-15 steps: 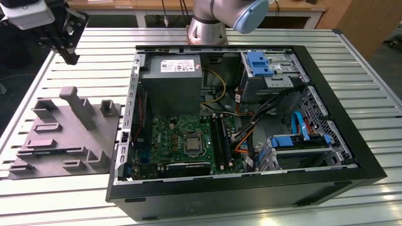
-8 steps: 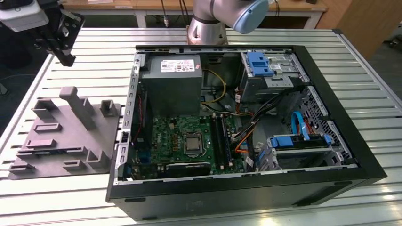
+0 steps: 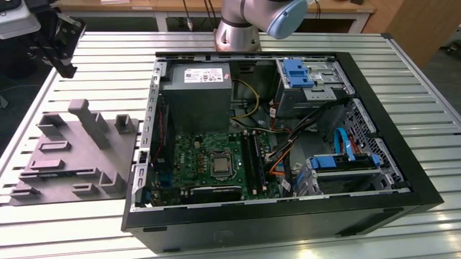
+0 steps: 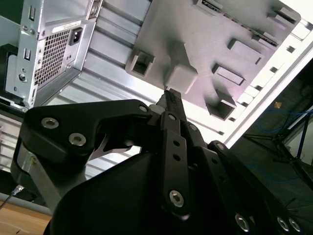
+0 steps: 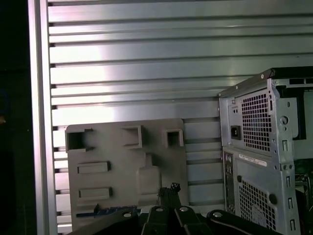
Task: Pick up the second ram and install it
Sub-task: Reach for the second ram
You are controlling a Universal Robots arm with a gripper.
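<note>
Gripper (image 4: 168,94) above the grey fixture (image 5: 122,161), nothing in hand.
Its jaws look closed and empty; the second ram (image 5: 105,211), a blue strip, seems to lie at the fixture's edge in the first wrist view; pickup and seating inside the open computer case (image 3: 288,226) both remain.

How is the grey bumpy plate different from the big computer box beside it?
The grey plate is low and flat; the computer box is much taller, with black walls. The plate is plain grey all over; the box lies open, showing a green board, wires and blue brackets. Both rest side by side on the slatted metal table.
</note>
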